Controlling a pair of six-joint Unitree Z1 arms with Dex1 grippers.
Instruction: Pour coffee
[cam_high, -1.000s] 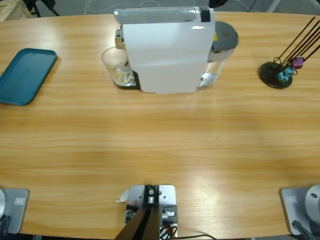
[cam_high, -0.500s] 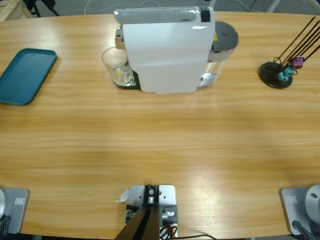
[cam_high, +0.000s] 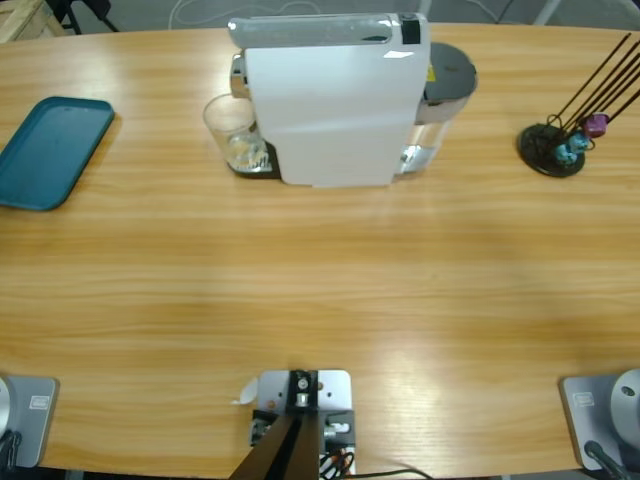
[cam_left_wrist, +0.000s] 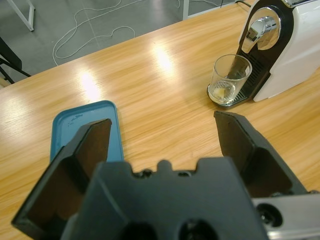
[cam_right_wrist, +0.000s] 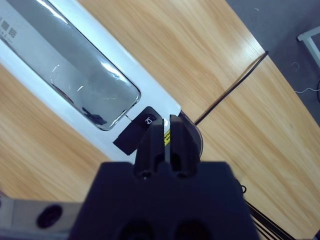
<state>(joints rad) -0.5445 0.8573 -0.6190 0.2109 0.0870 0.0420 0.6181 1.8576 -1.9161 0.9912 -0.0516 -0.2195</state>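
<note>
A white coffee machine (cam_high: 330, 100) stands at the table's far side. A clear glass (cam_high: 233, 133) sits on its drip tray under the chrome spout (cam_left_wrist: 258, 29). Only a pale patch shows at the glass's bottom (cam_left_wrist: 221, 92); no dark coffee is in view. My left gripper (cam_left_wrist: 162, 122) is open and empty, well short of the glass (cam_left_wrist: 230, 77) and looking toward it. My right gripper (cam_right_wrist: 165, 122) is shut on nothing, pointing down at the machine's top (cam_right_wrist: 75, 75) close to a black tab (cam_right_wrist: 137, 132). Neither arm shows in the high view.
A teal tray (cam_high: 50, 150) lies at the far left, also in the left wrist view as the teal tray (cam_left_wrist: 82, 127). A black capsule stand (cam_high: 552, 150) with thin rods and small teal and purple capsules stands at the far right. Bare wood spans the table's middle and front.
</note>
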